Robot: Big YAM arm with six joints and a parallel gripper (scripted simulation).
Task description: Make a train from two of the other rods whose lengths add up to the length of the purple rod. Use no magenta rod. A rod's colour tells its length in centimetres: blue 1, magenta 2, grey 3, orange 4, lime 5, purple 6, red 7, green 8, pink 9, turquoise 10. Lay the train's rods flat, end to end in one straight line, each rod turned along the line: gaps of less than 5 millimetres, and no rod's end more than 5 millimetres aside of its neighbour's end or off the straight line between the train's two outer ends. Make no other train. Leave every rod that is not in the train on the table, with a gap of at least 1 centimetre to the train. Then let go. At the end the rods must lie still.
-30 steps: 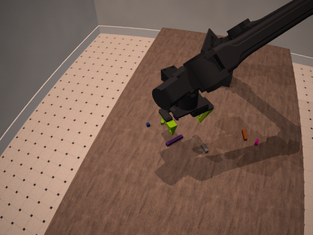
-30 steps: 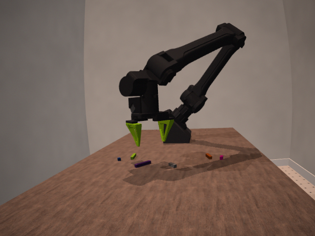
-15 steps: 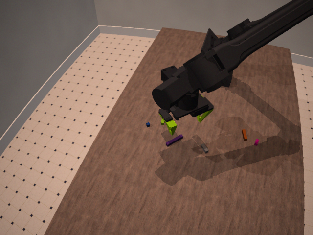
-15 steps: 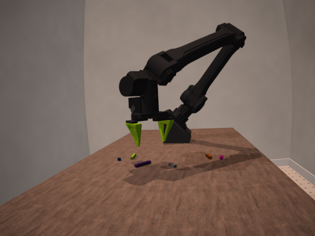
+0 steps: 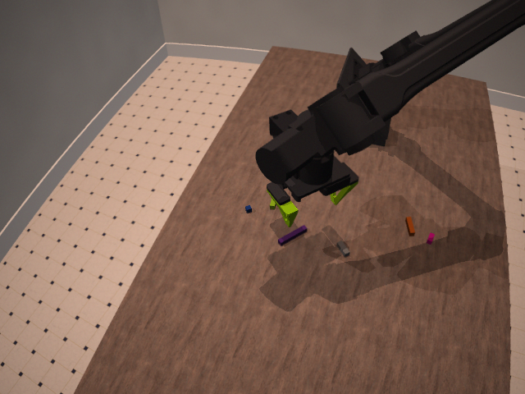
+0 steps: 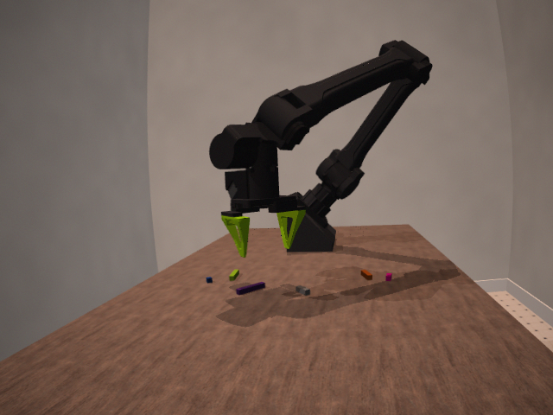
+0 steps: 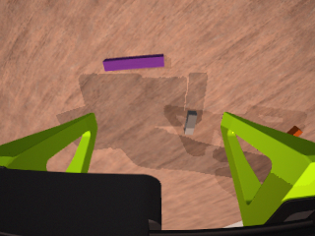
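Observation:
My gripper point(image 6: 265, 243) hangs open and empty well above the table, over the rods; it also shows in the top view point(image 5: 311, 208) and in the wrist view point(image 7: 157, 151). The purple rod point(image 5: 292, 235) lies flat below the gripper's left finger; it also shows in the exterior view point(image 6: 251, 287) and in the wrist view point(image 7: 134, 62). The short grey rod point(image 5: 343, 248) lies to its right, seen between the fingers in the wrist view point(image 7: 191, 121). The lime rod point(image 6: 233, 274) lies beyond the purple rod and is mostly hidden behind the finger in the top view. The small blue rod point(image 5: 248, 208) lies furthest left, also seen in the exterior view point(image 6: 208, 279).
The orange rod point(image 5: 409, 226) and the magenta rod point(image 5: 430, 238) lie apart on the right side of the table. The arm's base point(image 6: 312, 234) stands at the far end. The arm's shadow falls across the middle of the table.

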